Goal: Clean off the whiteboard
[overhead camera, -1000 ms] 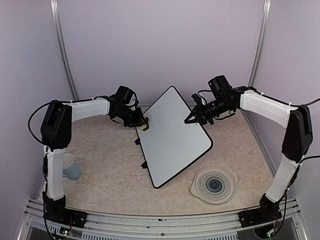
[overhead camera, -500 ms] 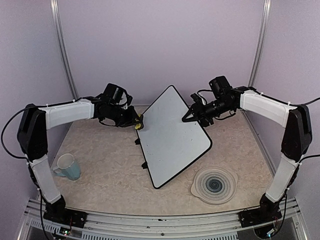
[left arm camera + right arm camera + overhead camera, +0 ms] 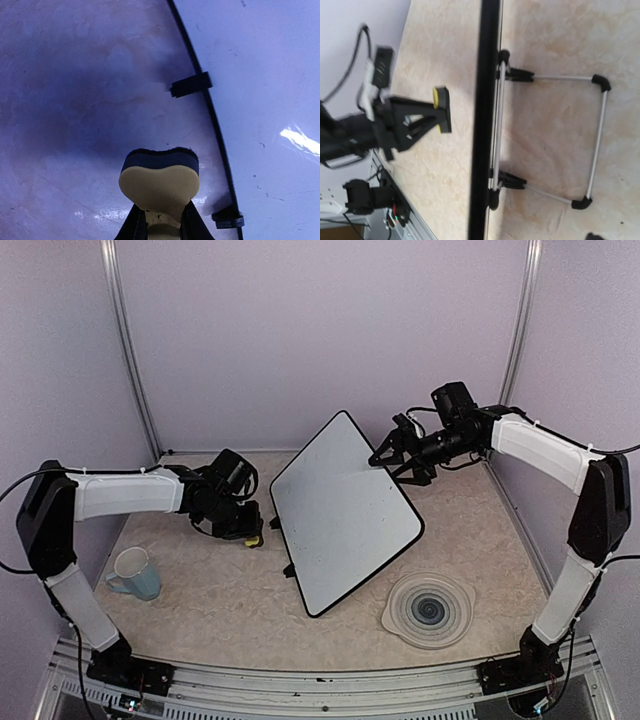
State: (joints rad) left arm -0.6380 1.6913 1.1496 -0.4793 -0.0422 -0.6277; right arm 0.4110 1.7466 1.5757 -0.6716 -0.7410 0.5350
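The whiteboard [image 3: 345,515] stands tilted on its wire stand [image 3: 597,135] in the middle of the table, and its white face looks blank apart from a few specks. My left gripper [image 3: 248,532] is low over the table just left of the board's left edge, apart from it, and is shut on a yellow eraser [image 3: 159,182] with a black felt face. In the left wrist view the board [image 3: 270,100] fills the right side. My right gripper [image 3: 393,462] hangs open just off the board's upper right edge, holding nothing. The right wrist view shows the board's black frame [image 3: 485,100] edge-on.
A light blue mug [image 3: 135,573] stands at the left near the left arm's base. A round grey ringed plate [image 3: 430,610] lies at the front right, close to the board's lower corner. The board's small black feet [image 3: 191,85] jut out over the table.
My left gripper drew away from the board's left edge, down and left over the table, still holding the eraser. My right gripper opened, let go of the board's right edge and backed off slightly.
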